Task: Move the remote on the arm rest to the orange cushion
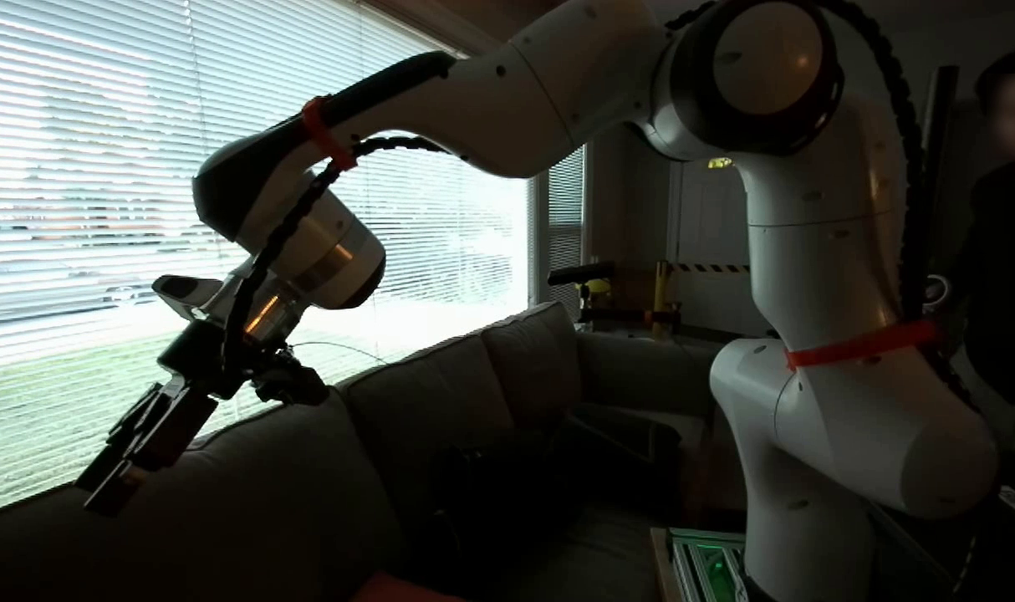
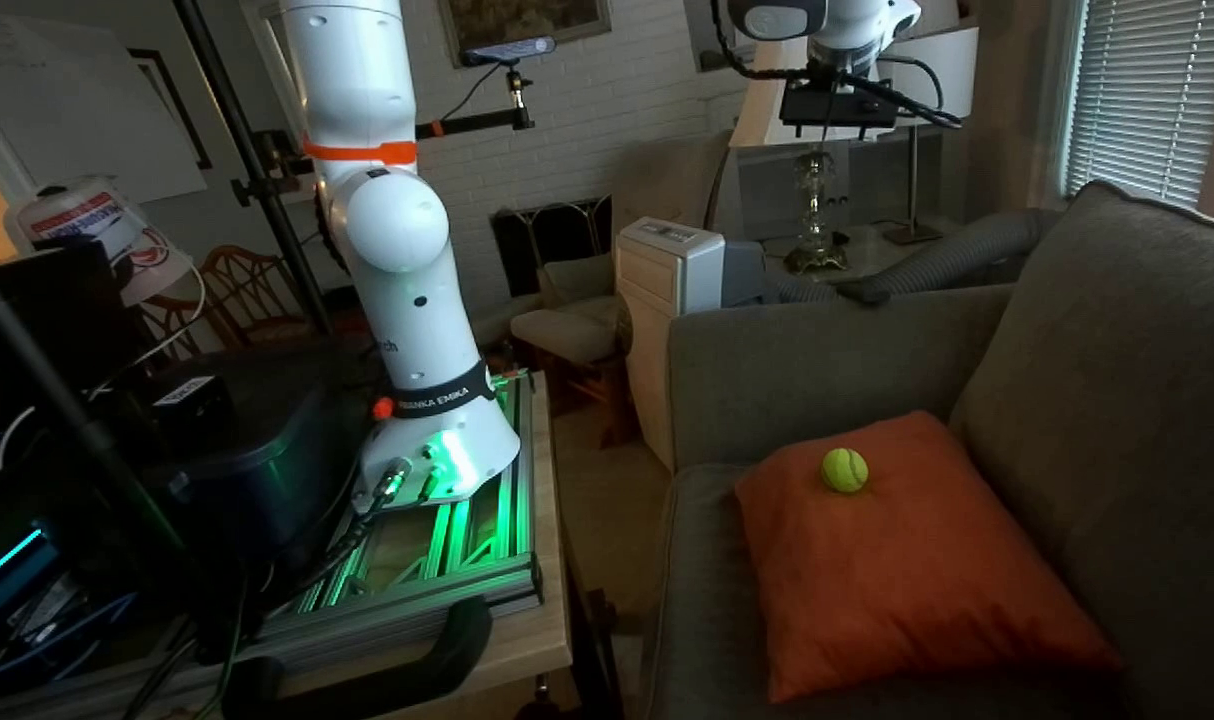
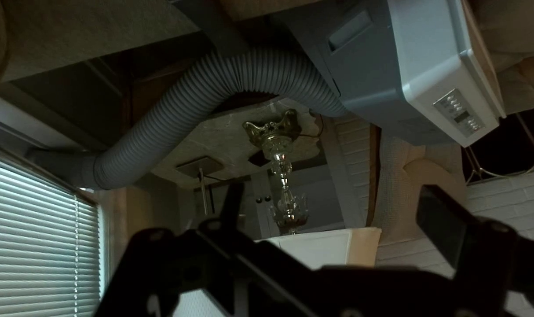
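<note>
A dim living room, its window blinds (image 1: 73, 167) bright behind the grey-brown sofa (image 2: 1117, 420). In an exterior view the orange cushion (image 2: 897, 580) lies on the seat near the arm rest (image 2: 827, 370), a tennis ball (image 2: 845, 470) on top. Where the remote is, I cannot tell. The fingers (image 3: 443, 224) hang in the air, spread wide, released.

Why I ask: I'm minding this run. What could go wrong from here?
The round yellow-green felt tennis ball on the square orange fabric cushion may roll off if nudged. The ribbed grey hose beyond the padded grey-brown fabric arm rest might snag the open black gripper. I can't clearly make out a remote, so a grasp may miss.
</note>
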Available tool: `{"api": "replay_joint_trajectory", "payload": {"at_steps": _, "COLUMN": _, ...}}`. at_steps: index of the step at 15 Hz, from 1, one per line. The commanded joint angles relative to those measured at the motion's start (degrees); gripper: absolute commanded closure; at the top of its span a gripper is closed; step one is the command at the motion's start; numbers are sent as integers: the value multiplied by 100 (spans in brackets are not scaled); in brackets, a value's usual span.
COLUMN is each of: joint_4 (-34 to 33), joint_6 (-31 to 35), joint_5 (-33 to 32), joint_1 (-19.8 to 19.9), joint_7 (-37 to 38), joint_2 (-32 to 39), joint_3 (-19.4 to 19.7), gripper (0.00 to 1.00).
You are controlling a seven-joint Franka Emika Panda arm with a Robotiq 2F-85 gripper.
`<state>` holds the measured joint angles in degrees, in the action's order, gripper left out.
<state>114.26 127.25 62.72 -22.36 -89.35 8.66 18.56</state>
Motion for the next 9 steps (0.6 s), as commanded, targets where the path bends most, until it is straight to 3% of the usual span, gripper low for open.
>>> {"api": "replay_joint_trajectory", "payload": {"at_steps": 1, "joint_4": 59, "joint_6": 328, "joint_5": 79, "joint_1": 864, "joint_7": -255, "joint_2": 133, "joint_3": -959, "gripper": 0}}
{"api": "replay_joint_trajectory", "payload": {"at_steps": 5, "joint_4": -314, "joint_6": 627, "joint_5": 550, "joint_1": 1491, "joint_7": -1287, "joint_2": 1001, "joint_3": -1706, "gripper": 0}}
{"api": "replay_joint_trajectory", "payload": {"at_steps": 9, "joint_4": -1035, "joint_6": 610, "joint_5": 652, "joint_1": 1798, "joint_7": -2206, "joint_2": 2057, "joint_3": -2144, "gripper": 0}}
